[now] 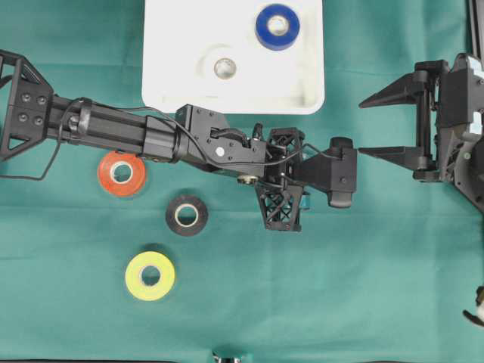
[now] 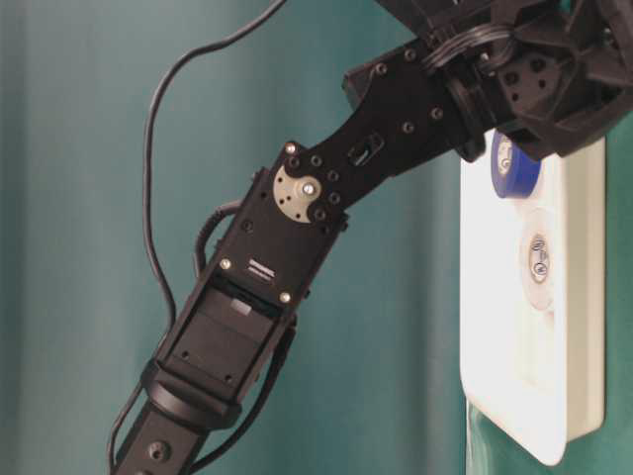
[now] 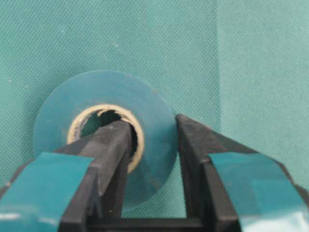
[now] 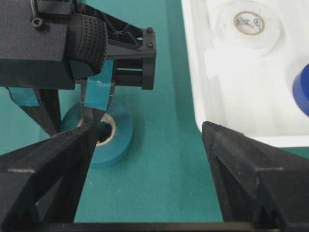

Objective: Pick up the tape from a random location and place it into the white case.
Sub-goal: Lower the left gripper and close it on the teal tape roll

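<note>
I am gripping the teal tape roll [image 3: 104, 140] with my left fingers [image 3: 153, 145], one finger reaching into its cardboard core and the other pressing its outer wall. The roll is lying flat on the green worktop [image 1: 363, 272], hidden from overhead by my own wrist. The white case [image 1: 302, 83] is sitting just beyond, holding a blue roll [image 1: 277, 27] and a clear roll [image 1: 224, 68]. My right fingers [image 1: 378, 125] are standing open, holding nothing.
</note>
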